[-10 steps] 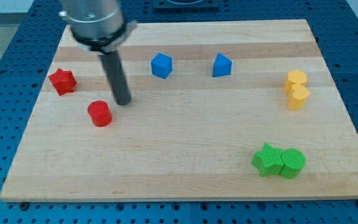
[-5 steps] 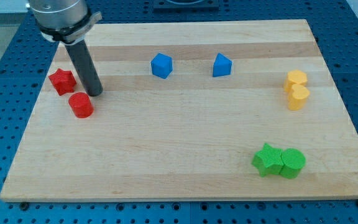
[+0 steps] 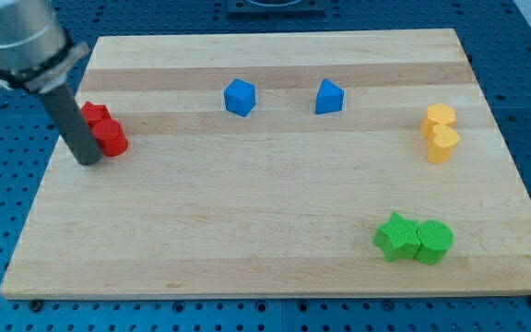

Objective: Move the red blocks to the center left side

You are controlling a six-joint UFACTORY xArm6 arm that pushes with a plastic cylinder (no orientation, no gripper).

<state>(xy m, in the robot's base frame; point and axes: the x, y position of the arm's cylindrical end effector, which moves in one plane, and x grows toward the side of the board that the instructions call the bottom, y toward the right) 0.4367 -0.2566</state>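
Note:
Two red blocks touch each other at the board's left edge, about mid-height. The red round block (image 3: 112,137) lies lower right, and the red star-shaped block (image 3: 93,113) lies upper left, partly hidden by my rod. My tip (image 3: 88,160) rests on the board just left of and below the round block, touching or almost touching it.
Two blue blocks (image 3: 239,96) (image 3: 329,96) sit near the view's top centre. Two yellow blocks (image 3: 440,118) (image 3: 443,144) are stacked close at the right. A green star block (image 3: 395,236) and a green round block (image 3: 433,241) touch at the bottom right. The wooden board (image 3: 265,212) lies on a blue pegboard.
My rod swept from right of the round red block to its left. The round block slid up and left until it met the star block.

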